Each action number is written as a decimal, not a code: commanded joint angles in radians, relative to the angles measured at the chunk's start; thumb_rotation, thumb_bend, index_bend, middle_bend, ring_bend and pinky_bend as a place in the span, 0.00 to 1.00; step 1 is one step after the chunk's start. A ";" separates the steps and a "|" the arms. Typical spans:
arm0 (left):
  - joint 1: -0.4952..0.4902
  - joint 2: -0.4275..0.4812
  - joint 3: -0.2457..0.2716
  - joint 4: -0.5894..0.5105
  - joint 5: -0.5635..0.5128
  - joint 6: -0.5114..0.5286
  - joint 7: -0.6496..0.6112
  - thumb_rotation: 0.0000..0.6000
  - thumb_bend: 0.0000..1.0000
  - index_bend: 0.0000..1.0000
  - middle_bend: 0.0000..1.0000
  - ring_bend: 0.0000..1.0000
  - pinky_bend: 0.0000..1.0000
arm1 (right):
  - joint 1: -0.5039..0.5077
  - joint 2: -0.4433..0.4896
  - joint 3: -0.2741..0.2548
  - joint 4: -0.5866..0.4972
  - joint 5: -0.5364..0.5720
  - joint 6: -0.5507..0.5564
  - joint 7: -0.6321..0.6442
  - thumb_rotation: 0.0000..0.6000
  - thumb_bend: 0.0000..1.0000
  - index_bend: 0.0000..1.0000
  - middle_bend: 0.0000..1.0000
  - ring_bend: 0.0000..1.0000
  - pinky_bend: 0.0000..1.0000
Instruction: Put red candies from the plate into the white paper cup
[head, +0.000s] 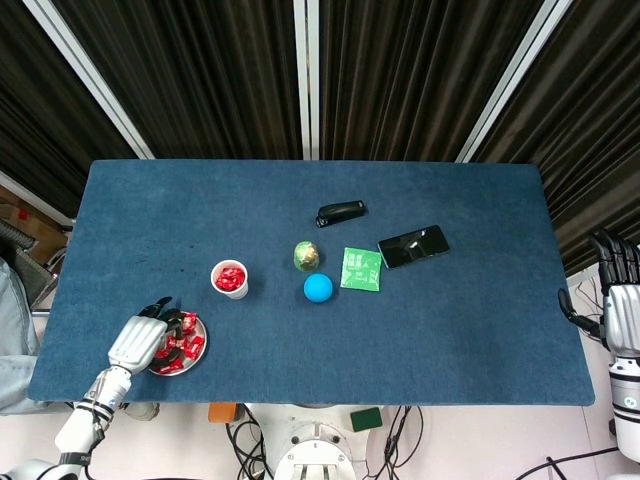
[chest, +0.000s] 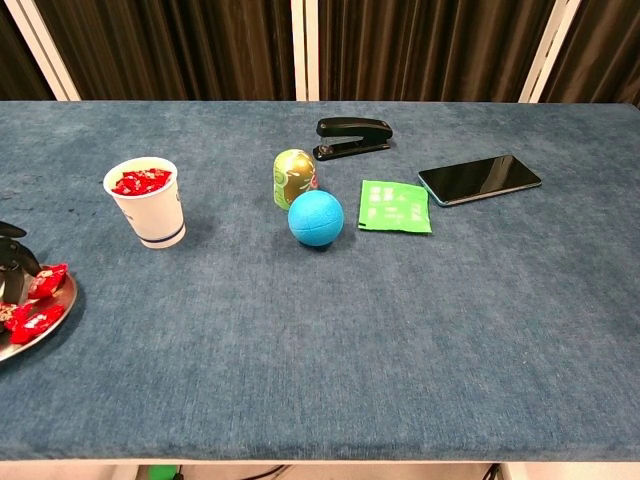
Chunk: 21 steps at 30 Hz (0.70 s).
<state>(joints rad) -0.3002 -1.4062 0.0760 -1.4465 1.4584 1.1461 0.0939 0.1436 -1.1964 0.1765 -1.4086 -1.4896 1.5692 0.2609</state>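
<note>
A round metal plate (head: 203, 337) (chest: 62, 316) with several red candies (head: 180, 348) (chest: 38, 318) sits near the table's front left corner. My left hand (head: 138, 342) lies over the plate's left side, its dark fingertips (chest: 14, 254) down among the candies. Whether they pinch one is hidden. The white paper cup (head: 230, 279) (chest: 147, 204) stands upright a little beyond and to the right of the plate, with red candies (chest: 140, 181) inside. My right hand (head: 620, 300) hangs off the table's right edge, fingers apart and holding nothing.
On the blue tablecloth, mid-table, are a blue ball (chest: 316, 218), a green-gold egg-shaped object (chest: 294, 177), a black stapler (chest: 352, 137), a green packet (chest: 396, 206) and a black phone (chest: 480, 178).
</note>
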 joint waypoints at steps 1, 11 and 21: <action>0.003 -0.001 -0.002 0.000 0.011 0.013 -0.006 1.00 0.32 0.57 0.25 0.07 0.23 | 0.000 0.000 0.000 0.000 -0.001 0.000 0.000 1.00 0.35 0.00 0.00 0.00 0.00; 0.014 0.034 -0.018 -0.043 0.048 0.082 -0.002 1.00 0.33 0.58 0.26 0.07 0.23 | 0.000 0.000 -0.001 0.000 -0.001 0.000 0.000 1.00 0.35 0.00 0.00 0.00 0.00; 0.001 0.138 -0.090 -0.144 0.075 0.173 -0.014 1.00 0.33 0.55 0.26 0.07 0.23 | -0.006 0.007 0.003 -0.005 -0.005 0.018 0.004 1.00 0.35 0.00 0.00 0.00 0.00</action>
<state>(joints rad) -0.2915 -1.2840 0.0016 -1.5756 1.5331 1.3099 0.0821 0.1376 -1.1894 0.1794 -1.4132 -1.4949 1.5871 0.2645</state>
